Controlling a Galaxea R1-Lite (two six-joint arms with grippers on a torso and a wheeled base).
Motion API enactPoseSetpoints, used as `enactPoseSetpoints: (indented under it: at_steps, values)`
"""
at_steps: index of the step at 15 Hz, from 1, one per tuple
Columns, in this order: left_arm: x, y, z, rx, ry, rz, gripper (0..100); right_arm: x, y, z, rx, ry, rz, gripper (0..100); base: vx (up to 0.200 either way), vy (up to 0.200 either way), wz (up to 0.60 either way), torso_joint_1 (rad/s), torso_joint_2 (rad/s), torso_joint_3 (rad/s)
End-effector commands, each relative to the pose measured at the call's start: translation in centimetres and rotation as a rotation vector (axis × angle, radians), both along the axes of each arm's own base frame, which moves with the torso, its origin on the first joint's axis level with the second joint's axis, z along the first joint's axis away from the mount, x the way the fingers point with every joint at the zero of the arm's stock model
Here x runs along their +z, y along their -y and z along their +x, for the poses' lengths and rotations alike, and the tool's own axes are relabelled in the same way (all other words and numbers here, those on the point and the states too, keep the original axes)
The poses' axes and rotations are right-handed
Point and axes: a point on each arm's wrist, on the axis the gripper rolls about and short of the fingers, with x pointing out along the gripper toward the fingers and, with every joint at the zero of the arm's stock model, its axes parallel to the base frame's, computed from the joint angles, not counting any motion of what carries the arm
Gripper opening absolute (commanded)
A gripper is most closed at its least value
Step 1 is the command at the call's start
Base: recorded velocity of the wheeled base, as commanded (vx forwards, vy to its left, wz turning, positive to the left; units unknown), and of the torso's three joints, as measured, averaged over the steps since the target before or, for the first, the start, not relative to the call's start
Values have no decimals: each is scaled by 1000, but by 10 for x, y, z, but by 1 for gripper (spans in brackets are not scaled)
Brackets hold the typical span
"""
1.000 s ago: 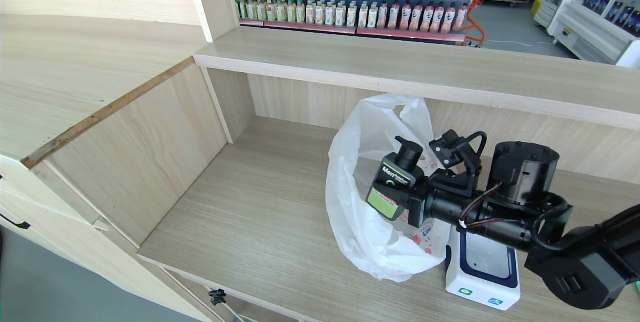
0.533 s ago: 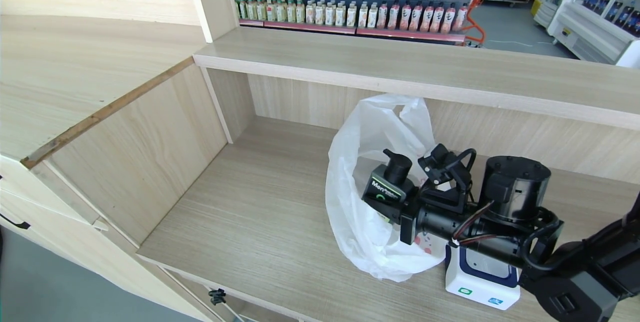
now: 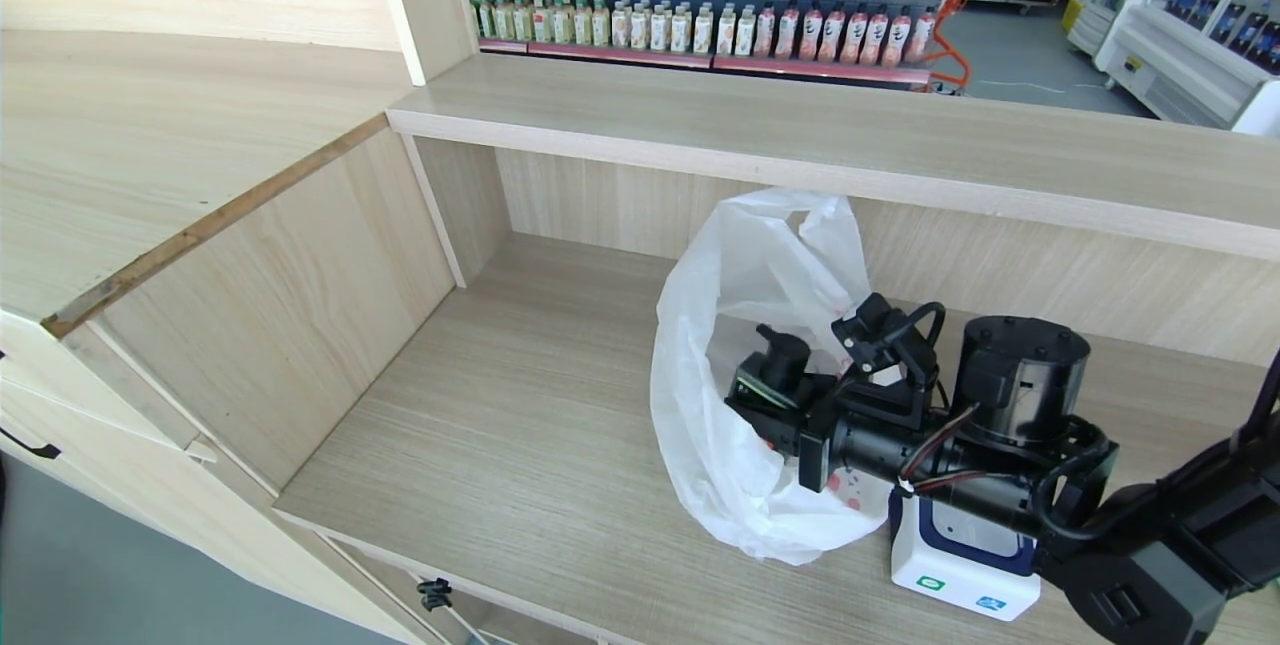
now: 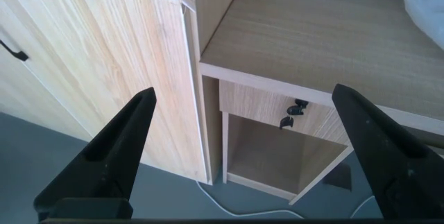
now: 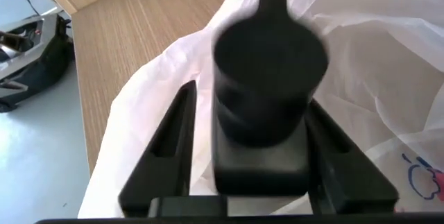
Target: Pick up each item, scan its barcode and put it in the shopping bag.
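- Pinching a black pump bottle [image 3: 768, 383] between its two fingers, the right gripper [image 3: 785, 403] is holding it just inside the open mouth of the white plastic shopping bag [image 3: 740, 275].
- The bottle is sitting with its pump head uppermost. In the right wrist view its round cap [image 5: 267, 64] is showing between the two dark fingers [image 5: 170, 141], with the bag's film behind it.
- The bag is standing on the wooden counter [image 3: 500, 425], close to the back panel and under the upper ledge [image 3: 800, 125].
- A white and blue scanner [image 3: 955, 575] is sitting on the counter just beside the bag, on its right, partly under the right arm.
- The left gripper [image 4: 243, 93] is hanging with its fingers spread wide and gripping nothing. It is over grey floor [image 4: 104, 203] at the counter's front edge, near a cabinet door [image 4: 104, 50].
- Rows of drink bottles [image 3: 700, 25] are standing on a store shelf beyond the counter.
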Motion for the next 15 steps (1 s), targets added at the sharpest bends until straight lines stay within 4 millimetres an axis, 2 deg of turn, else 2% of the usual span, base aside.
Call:
enactPoseSetpoints:
  at_steps: [1, 5, 6, 7, 8, 10, 12, 13, 15]
  values:
    - [0, 0, 0, 1, 0, 0, 100, 1, 0, 1, 1, 4, 2, 100, 0, 0, 0, 0, 0, 0]
    - [0, 0, 0, 1, 2, 0, 100, 8, 1, 3, -5, 25, 15, 100, 0, 0, 0, 0, 0, 0]
    - [0, 0, 0, 1, 0, 0, 100, 27, 0, 4, -8, 77, 43, 100, 0, 0, 0, 0, 0, 0]
    - [0, 0, 0, 1, 0, 0, 100, 35, 0, 4, -9, 104, 50, 100, 0, 0, 0, 0, 0, 0]
    - [0, 0, 0, 1, -2, 0, 100, 69, 7, 1, -25, 213, 52, 100, 0, 0, 0, 0, 0, 0]
    - [0, 0, 0, 1, -2, 0, 100, 104, 36, -7, -87, 370, -116, 100, 0, 0, 0, 0, 0, 0]
    - [0, 0, 0, 1, -2, 0, 100, 127, 77, -20, -196, 470, -250, 100, 0, 0, 0, 0, 0, 0]
    - [0, 0, 0, 1, -2, 0, 100, 134, 96, -28, -256, 486, -278, 100, 0, 0, 0, 0, 0, 0]
    - [0, 0, 0, 1, 0, 0, 100, 142, 121, -40, -350, 495, -297, 100, 0, 0, 0, 0, 0, 0]
